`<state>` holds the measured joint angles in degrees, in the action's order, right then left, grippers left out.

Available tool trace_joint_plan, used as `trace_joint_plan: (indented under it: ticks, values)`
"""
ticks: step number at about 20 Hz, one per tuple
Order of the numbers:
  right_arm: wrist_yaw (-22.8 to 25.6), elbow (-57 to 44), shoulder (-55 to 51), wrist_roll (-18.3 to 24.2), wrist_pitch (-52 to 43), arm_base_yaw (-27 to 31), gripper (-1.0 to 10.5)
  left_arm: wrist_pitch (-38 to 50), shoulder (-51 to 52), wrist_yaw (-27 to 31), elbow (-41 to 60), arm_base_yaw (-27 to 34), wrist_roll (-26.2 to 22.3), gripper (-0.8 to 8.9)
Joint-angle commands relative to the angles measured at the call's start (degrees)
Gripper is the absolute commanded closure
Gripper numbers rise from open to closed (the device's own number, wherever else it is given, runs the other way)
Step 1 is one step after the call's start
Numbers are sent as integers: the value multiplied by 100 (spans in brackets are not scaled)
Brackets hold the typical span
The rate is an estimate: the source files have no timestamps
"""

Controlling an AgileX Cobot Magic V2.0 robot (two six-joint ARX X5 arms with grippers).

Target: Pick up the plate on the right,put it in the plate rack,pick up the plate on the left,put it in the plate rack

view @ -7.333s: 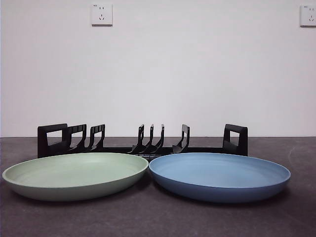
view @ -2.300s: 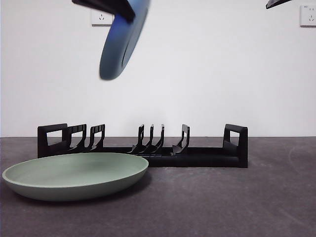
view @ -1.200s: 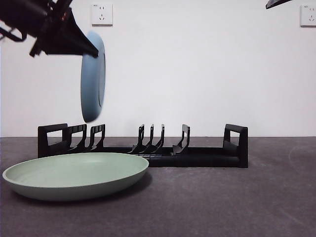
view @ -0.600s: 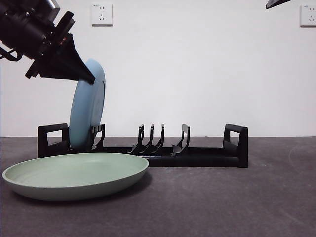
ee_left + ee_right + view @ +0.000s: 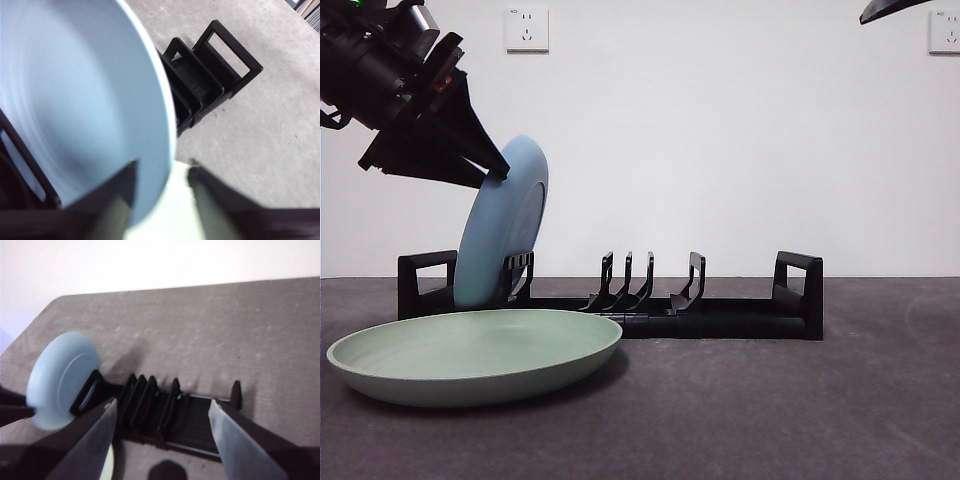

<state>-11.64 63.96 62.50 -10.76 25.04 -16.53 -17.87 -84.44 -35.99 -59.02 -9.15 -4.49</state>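
Green plate (image 5: 474,354): lies flat on the dark bench (image 5: 770,410), nearest the front camera, in front of the rack's left half.
Plate rack (image 5: 720,310): long black rack behind the green plate, upright prongs in the middle, boxy loops at both ends.
Blue plate (image 5: 503,222): stands on edge in the rack's left-end slots, top tilted toward the rack's middle, lower rim down among the prongs by the left loop.
Left end effector (image 5: 161,176): comes in from upper left in the front view; jaws sit either side of the blue plate's upper rim, parted, not clearly pinching it.
Right end effector (image 5: 162,432): waits high above the rack, jaws wide apart, holding nothing.
Wall sockets (image 5: 526,29): on the white wall, farthest back.
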Motion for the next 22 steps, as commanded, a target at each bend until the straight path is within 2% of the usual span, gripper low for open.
trace_joint_plan:
  ticks: [1,6,9,12,18,22]
  values:
    - [-444,4,125,-55,52,-44,636,-168,98,-20,-138,9,-210,453]
    - [-1239,4,522,-127,181,-286,636,-247,619,24,-245,-136,-374,454]
    - [-1499,4,887,-127,236,-518,636,-260,1060,382,-267,-286,-479,454]
    - [-1543,4,1307,-125,245,-809,636,-369,1547,1027,-297,-518,-664,455]
    - [-1517,4,2546,-216,-87,-1438,636,-498,2955,3169,-297,-1375,-1322,463]
    - [-1504,4,3383,-382,-492,-1635,636,-498,3646,4059,-297,-1867,-1626,463]
